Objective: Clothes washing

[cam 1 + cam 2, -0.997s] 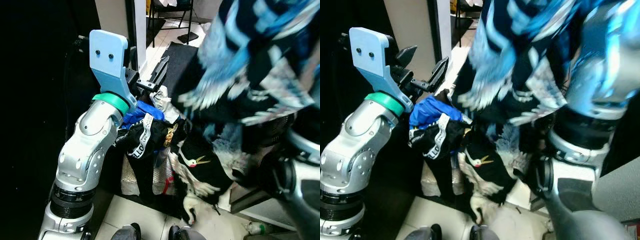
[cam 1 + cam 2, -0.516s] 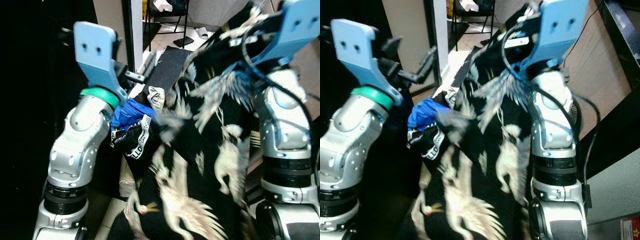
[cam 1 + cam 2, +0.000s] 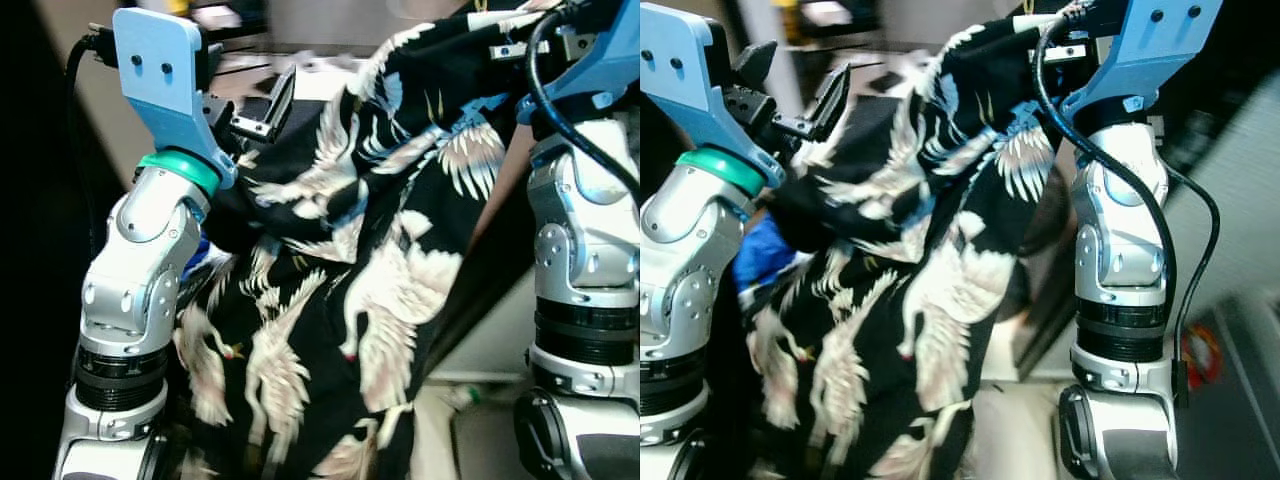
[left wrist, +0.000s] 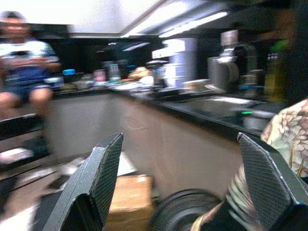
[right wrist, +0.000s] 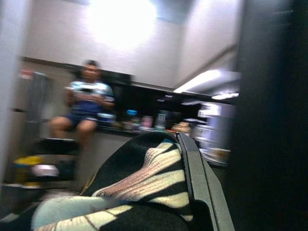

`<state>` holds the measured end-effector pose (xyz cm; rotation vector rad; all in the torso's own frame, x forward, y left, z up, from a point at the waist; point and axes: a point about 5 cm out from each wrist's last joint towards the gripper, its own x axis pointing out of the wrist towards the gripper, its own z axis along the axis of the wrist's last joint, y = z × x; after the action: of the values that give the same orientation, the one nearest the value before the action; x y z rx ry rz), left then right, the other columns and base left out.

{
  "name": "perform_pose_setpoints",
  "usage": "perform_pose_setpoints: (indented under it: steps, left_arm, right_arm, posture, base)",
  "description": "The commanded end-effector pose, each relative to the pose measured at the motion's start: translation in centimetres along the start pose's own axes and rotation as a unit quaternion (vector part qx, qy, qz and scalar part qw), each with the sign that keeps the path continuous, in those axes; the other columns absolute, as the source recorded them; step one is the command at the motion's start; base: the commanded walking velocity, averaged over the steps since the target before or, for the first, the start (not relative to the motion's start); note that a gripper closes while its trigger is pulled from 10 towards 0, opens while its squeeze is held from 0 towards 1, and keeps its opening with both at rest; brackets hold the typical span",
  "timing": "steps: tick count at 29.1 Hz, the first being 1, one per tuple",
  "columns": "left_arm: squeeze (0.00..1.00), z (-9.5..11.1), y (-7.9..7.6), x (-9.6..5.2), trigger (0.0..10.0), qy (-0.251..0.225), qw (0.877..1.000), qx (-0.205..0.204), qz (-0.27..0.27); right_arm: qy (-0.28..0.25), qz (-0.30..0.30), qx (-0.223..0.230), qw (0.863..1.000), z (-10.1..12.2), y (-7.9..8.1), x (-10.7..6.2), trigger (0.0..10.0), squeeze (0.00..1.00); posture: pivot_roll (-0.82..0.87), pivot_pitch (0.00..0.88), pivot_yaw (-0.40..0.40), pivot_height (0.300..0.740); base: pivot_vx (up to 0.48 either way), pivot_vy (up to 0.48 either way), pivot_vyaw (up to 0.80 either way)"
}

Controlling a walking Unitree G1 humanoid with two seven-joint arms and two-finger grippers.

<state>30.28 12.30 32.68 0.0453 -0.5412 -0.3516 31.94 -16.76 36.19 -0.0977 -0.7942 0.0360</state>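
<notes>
A black garment printed with white cranes (image 3: 370,260) hangs in front of me, spread between my two raised arms. My right gripper (image 3: 1065,30) is at the top right, shut on the garment's upper edge; in the right wrist view the cloth (image 5: 139,192) drapes over one finger. My left gripper (image 3: 795,85) is up at the top left and open, its fingers (image 4: 103,168) wide apart with nothing between them. The garment's edge (image 4: 288,130) lies just beside one of them. A blue piece of clothing (image 3: 760,255) peeks out behind the garment by the left arm.
A person (image 5: 86,106) sits on a dark counter (image 4: 192,103) that carries appliances. A cardboard box (image 4: 130,192) stands on the floor by the counter. A small bottle (image 3: 460,395) lies on the pale floor between the garment and my right arm.
The whole view has swung, so the camera moved. The crane garment now hangs lower and wider, covering the laundry pile. My left gripper has stayed open and raised.
</notes>
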Motion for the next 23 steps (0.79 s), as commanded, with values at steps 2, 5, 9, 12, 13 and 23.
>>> perform_pose_setpoints:
  steps: [2, 5, 9, 12, 13, 23]
  left_arm:
    - [0.0, -0.1, -0.02, 0.05, 10.0, 0.0, 1.0, 0.003, -0.004]
    - [0.0, -0.13, 0.02, 0.09, 10.0, 0.0, 1.0, 0.003, -0.005]
    - [0.0, -0.15, 0.04, 0.11, 10.0, 0.001, 1.0, 0.004, -0.005]
    - [0.0, -0.15, 0.07, 0.12, 10.0, 0.002, 1.0, 0.005, -0.006]
    - [0.0, -0.14, 0.1, 0.12, 10.0, 0.002, 1.0, 0.005, -0.006]
    - [0.0, -0.23, 0.12, 0.13, 10.0, 0.005, 1.0, 0.006, -0.005]
  right_arm:
    - [0.0, -0.007, 0.005, 1.0, -0.09, -0.16, -0.11, 10.0, 0.0]
    - [0.001, -0.009, 0.007, 1.0, -0.14, -0.15, -0.16, 10.0, 0.0]
    - [0.002, -0.01, 0.01, 1.0, -0.19, -0.13, -0.21, 10.0, 0.0]
    - [0.002, -0.011, 0.012, 1.0, -0.23, -0.1, -0.24, 10.0, 0.0]
    - [0.003, -0.012, 0.014, 1.0, -0.26, -0.07, -0.26, 10.0, 0.0]
    - [0.001, -0.013, 0.021, 1.0, -0.25, 0.01, -0.23, 10.0, 0.0]
  posture:
    - [0.01, 0.01, 0.028, 0.74]
    - [0.02, 0.011, 0.031, 0.74]
    - [0.02, 0.012, 0.033, 0.74]
    - [0.02, 0.014, 0.034, 0.74]
    - [0.02, 0.015, 0.035, 0.74]
    - [0.03, 0.016, 0.036, 0.74]
  base:
    - [0.0, 0.0, -0.8]
    - [0.0, 0.0, -0.8]
    - [0.0, 0.0, -0.8]
    - [0.0, 0.0, -0.8]
    - [0.0, 0.0, -0.8]
    - [0.0, 0.0, -0.8]
